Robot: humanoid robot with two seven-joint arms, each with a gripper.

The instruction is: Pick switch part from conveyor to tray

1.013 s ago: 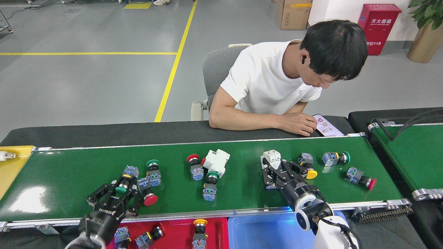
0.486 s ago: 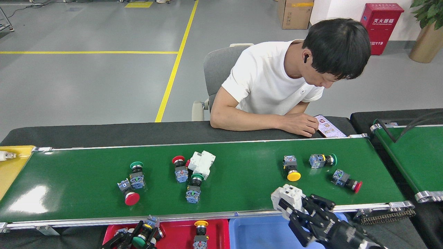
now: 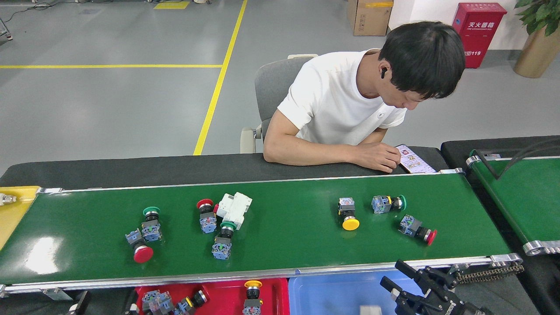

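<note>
A: In the head view, where are the grippers?

B: The right gripper (image 3: 404, 284) hangs over the blue plastic bin (image 3: 332, 291), its fingers apart and empty; the left gripper is just in view at the bottom edge.

A: Which step is it?

B: I judge a reach for the next part; several lie in the shallow red plastic tray (image 3: 218, 291) by the near rail of the glossy dark-green conveyor (image 3: 284, 236).

A: The next target?

B: Perhaps the yellow-capped switch part (image 3: 348, 214) right of centre; its long axis crosses the belt, cap toward the near rail.

Drifting left along the conveyor (image 3: 280, 245) with every switch; right gripper (image 3: 409, 286) now opening over the blue bin (image 3: 332, 293), white block released.
</note>
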